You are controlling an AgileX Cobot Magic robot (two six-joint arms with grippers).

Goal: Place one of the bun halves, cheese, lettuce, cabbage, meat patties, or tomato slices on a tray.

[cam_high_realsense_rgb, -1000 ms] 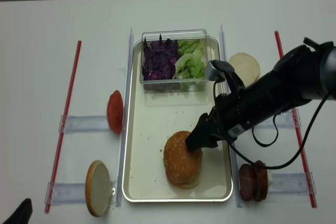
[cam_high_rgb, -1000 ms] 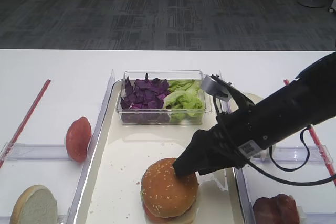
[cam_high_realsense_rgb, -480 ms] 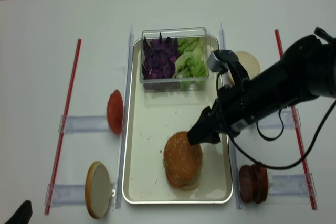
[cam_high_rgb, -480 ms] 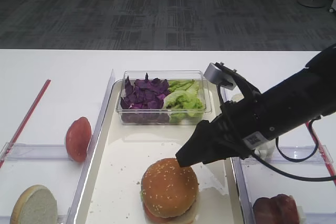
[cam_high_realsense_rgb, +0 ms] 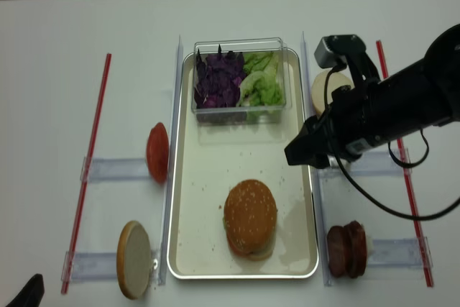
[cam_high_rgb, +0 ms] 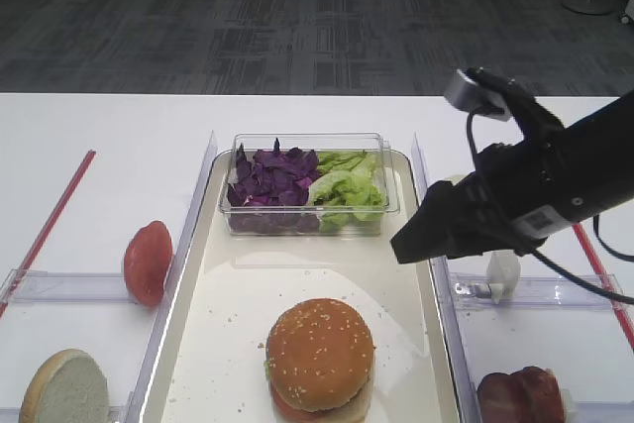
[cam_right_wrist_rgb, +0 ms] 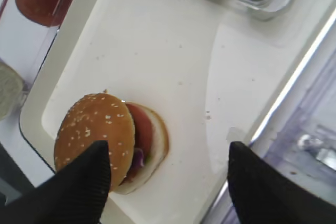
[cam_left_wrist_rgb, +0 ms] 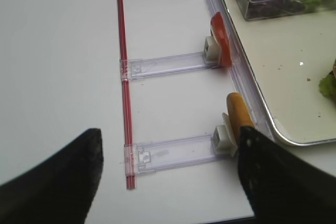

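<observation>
The tray [cam_high_realsense_rgb: 188, 199] lies lengthwise in the middle of the white tabletop [cam_high_realsense_rgb: 50, 91], flanked by clear plastic rails along both long sides. Most of its cream floor shows bare between the clear box [cam_high_realsense_rgb: 239, 77] at the far end and the stacked burger near the front edge. One sesame bun top [cam_high_realsense_rgb: 250, 210] caps that stack, tilted slightly off a tomato slice and a pale bottom half in the right wrist view.

The box holds purple cabbage [cam_high_realsense_rgb: 219, 80] on the left and lettuce [cam_high_realsense_rgb: 262, 84] on the right. Left of the tray, one tomato slice [cam_high_realsense_rgb: 157, 152] and one pale bun half [cam_high_realsense_rgb: 134, 259] stand on edge in clear holders. To the right, one pale bun half [cam_high_realsense_rgb: 323, 88] lies partly behind the arm, and what look like two meat patties [cam_high_realsense_rgb: 348, 249] stand together, though the view there is coarse. Two red strips [cam_high_realsense_rgb: 92, 156] run along the outer sides.

The right gripper [cam_high_realsense_rgb: 300, 152] hangs above the tray's right rim, clear of the burger, jaws spread apart with nothing between them. The left gripper [cam_left_wrist_rgb: 168, 174] hovers over bare tabletop left of the holders, jaws wide apart and empty.
</observation>
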